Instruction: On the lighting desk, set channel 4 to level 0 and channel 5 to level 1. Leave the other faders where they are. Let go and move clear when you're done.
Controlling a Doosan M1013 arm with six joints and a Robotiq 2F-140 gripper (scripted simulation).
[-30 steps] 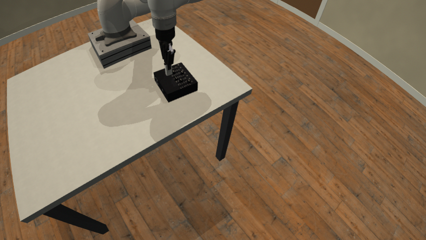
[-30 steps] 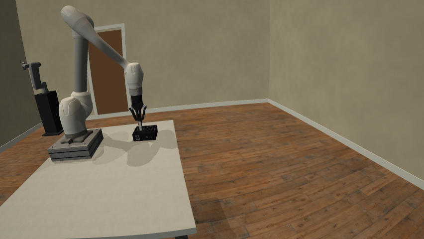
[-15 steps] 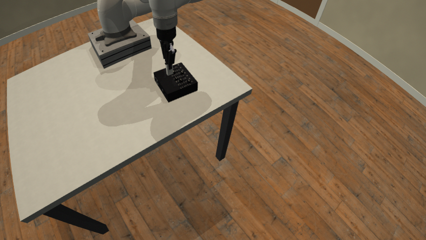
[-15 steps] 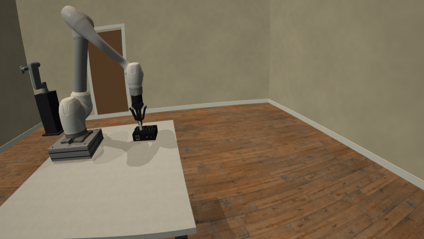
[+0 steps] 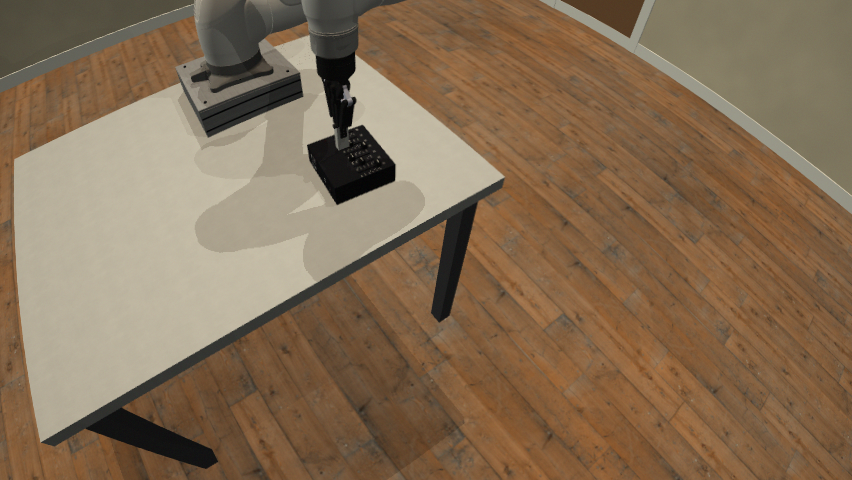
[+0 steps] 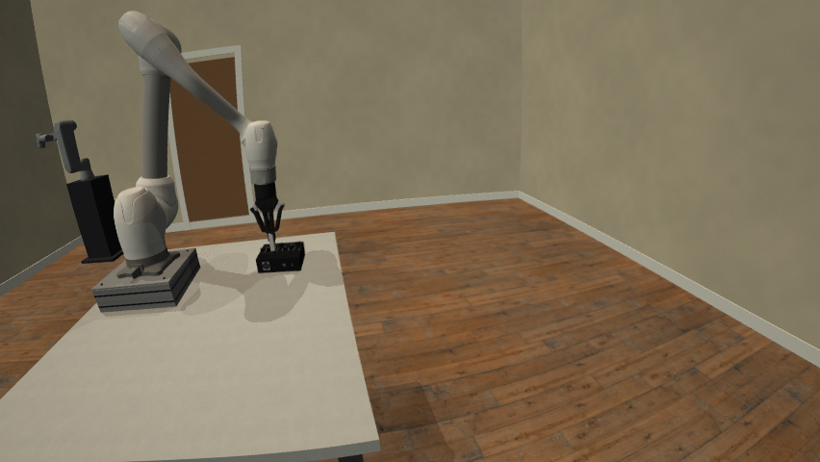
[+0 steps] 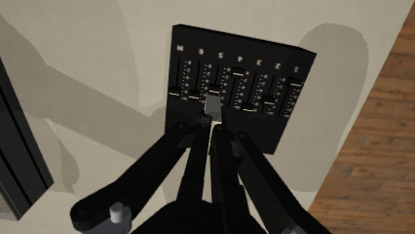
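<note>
The black lighting desk (image 5: 348, 181) (image 6: 285, 263) (image 7: 234, 128) stands on the white table (image 5: 119, 250) (image 6: 229, 372) near its right edge. In the wrist view its row of faders runs across the top panel. The channel 5 fader cap (image 7: 214, 90) sits right at my fingertips. The channel 4 fader cap (image 7: 238, 71) sits farther up its slot, to the right of it. My gripper (image 5: 340, 143) (image 6: 270, 242) (image 7: 211, 103) is shut, with nothing between the fingers. It points down, and its grey tips are against the near side of the channel 5 cap.
The arm's base plate (image 5: 238, 98) (image 6: 146, 281) (image 7: 15, 161) stands on the table behind and left of the desk. The table edge (image 5: 417, 226) and the wooden floor (image 7: 385, 146) lie just right of the desk. A black stand (image 6: 94, 218) is by the far wall.
</note>
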